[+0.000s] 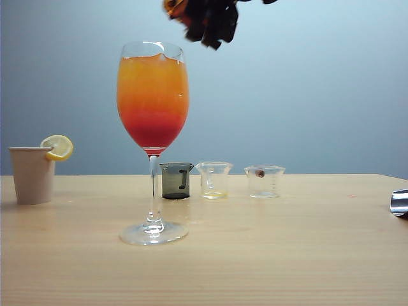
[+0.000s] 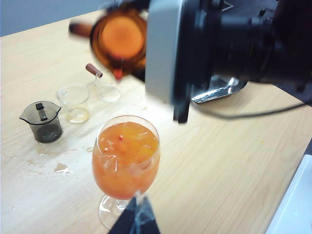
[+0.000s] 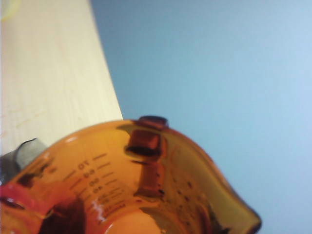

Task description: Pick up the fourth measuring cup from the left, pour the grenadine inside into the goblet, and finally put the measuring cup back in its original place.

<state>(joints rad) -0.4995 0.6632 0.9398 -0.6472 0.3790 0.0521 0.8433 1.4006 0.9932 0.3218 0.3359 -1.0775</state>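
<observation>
The goblet (image 1: 153, 140) stands left of centre on the table (image 1: 287, 255), full of orange drink with red settled low in the bowl. At about two o'clock above its rim hangs the right gripper (image 1: 207, 22), jaws pinching the fourth measuring cup (image 2: 119, 41), tipped, its mouth facing away from the goblet. The row's gap lies toward four o'clock. The left gripper (image 2: 136, 222) is high above the table; whether its jaws are spread cannot be told.

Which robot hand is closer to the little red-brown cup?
Right. The right gripper holds the measuring cup above the goblet; the left gripper is high above the table.
</observation>
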